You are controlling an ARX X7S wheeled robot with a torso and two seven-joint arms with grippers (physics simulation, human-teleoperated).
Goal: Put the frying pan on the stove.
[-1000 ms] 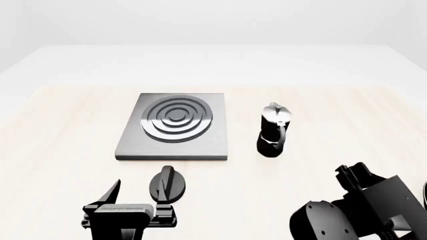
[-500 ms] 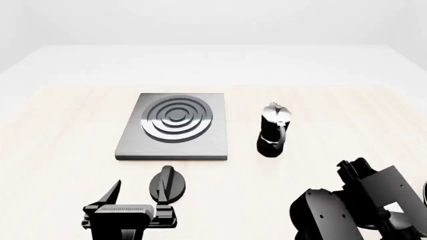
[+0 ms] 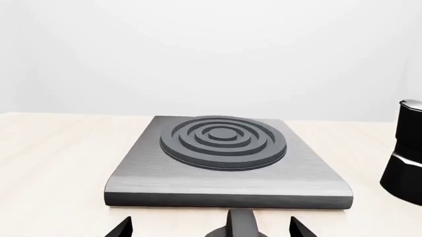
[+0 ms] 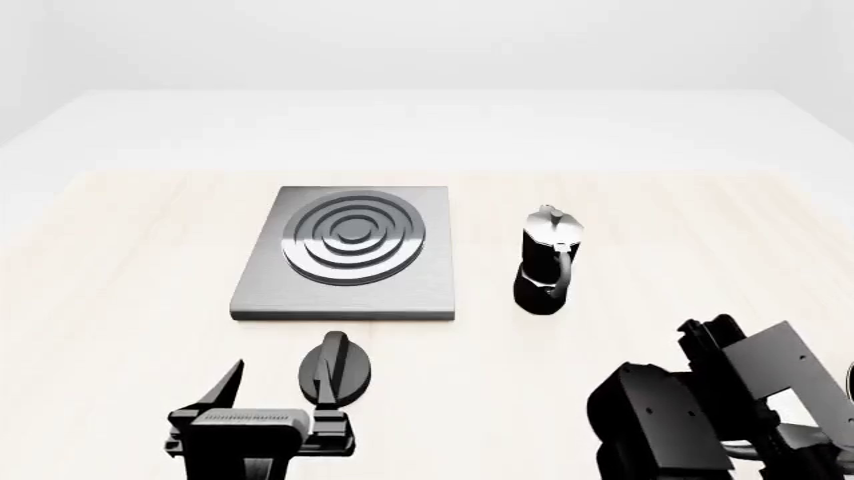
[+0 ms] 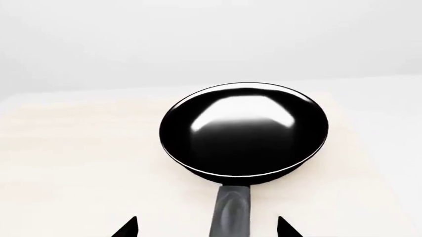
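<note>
Only the right arm has shifted since the earlier frames: in the head view its black housing now sits a little higher and further into the picture, while everything on the tabletop (image 4: 120,260) lies as it did.

Head view: the stove (image 4: 350,255) lies flat near the centre, its ringed burner toward its far half. A moka pot (image 4: 549,262) stands upright at the stove's 3 o'clock, near it but apart. A round black knob (image 4: 334,368) lies just off the stove's near edge, at its 6 o'clock. The left gripper (image 4: 276,405) hovers at the picture's 7 o'clock, its fingers (image 4: 222,384) spread apart and holding nothing, with the knob just beyond them. The right arm's fingers are hidden behind its own body here, and only a sliver of dark rim shows at the right edge.

Left wrist view: the stove (image 3: 228,163) fills the middle, bare, with the knob's ridge (image 3: 241,224) rising between the two spread fingertips (image 3: 120,229). The moka pot (image 3: 404,153) is cut by the frame edge.

Right wrist view: the frying pan (image 5: 244,129) rests on the pale tabletop (image 5: 79,168), nowhere near the stove in this picture, its glossy bowl empty. Its handle (image 5: 230,210) runs straight back toward the camera, passing between the right gripper (image 5: 207,229) tips; the fingers (image 5: 127,228) stand wide on either side, not touching the handle.
</note>
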